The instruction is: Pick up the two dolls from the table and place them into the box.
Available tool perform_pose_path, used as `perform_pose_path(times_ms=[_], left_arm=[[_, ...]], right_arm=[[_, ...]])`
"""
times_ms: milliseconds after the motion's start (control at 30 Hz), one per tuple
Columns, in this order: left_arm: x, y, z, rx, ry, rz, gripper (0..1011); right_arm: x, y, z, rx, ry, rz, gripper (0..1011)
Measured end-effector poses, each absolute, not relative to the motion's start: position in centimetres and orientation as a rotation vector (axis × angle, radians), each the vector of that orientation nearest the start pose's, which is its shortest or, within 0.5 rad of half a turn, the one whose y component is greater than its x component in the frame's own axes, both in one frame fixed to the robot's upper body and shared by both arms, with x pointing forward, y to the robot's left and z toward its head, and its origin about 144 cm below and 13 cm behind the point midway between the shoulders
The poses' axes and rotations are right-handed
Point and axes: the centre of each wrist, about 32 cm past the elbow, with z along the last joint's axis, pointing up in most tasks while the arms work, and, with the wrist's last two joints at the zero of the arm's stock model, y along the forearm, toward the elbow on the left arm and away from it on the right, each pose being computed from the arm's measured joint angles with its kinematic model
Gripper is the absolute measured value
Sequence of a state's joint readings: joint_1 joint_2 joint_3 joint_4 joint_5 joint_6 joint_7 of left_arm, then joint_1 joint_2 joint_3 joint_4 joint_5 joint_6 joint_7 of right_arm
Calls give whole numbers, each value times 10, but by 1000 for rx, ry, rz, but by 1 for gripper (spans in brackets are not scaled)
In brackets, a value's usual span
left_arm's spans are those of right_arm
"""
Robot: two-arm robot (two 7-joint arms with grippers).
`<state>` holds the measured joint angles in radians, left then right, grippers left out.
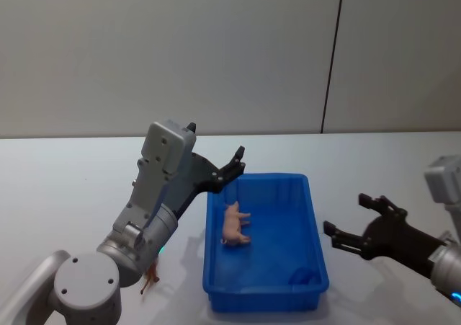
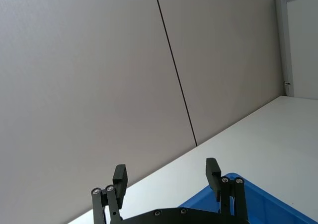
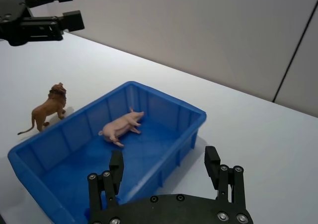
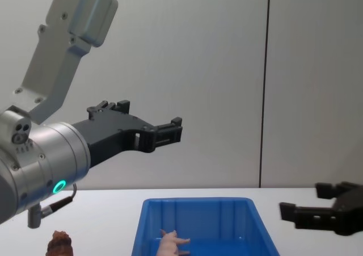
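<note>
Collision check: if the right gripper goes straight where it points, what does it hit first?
Probably the box, at its right wall, which faces the open right gripper. Its height against the rim is unclear, so it might clear the rim and reach the pink toy pig inside.

Everything is lit evenly and brightly by diffuse light. Below the left gripper [image 1: 235,163], a soft grey shadow is cast on the table [image 1: 65,195] beside the box [image 1: 265,296]. Ahead of the right gripper [image 3: 164,159], a fainter shadow is thrown under the box's rim.

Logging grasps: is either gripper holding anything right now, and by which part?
Nothing is held: the left gripper and the right gripper are both open and empty.
</note>
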<state>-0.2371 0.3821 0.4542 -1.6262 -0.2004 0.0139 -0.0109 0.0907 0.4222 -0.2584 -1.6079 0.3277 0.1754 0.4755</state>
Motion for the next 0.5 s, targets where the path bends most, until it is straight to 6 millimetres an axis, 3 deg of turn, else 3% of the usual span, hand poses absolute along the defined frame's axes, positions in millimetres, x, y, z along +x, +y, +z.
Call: perform_pose_path(times_ms=[500], left_arm=[[490,199,1204,70,-262,1131,1001]], right_arm=[[464,-288,1171,-193,54,-894,1001]])
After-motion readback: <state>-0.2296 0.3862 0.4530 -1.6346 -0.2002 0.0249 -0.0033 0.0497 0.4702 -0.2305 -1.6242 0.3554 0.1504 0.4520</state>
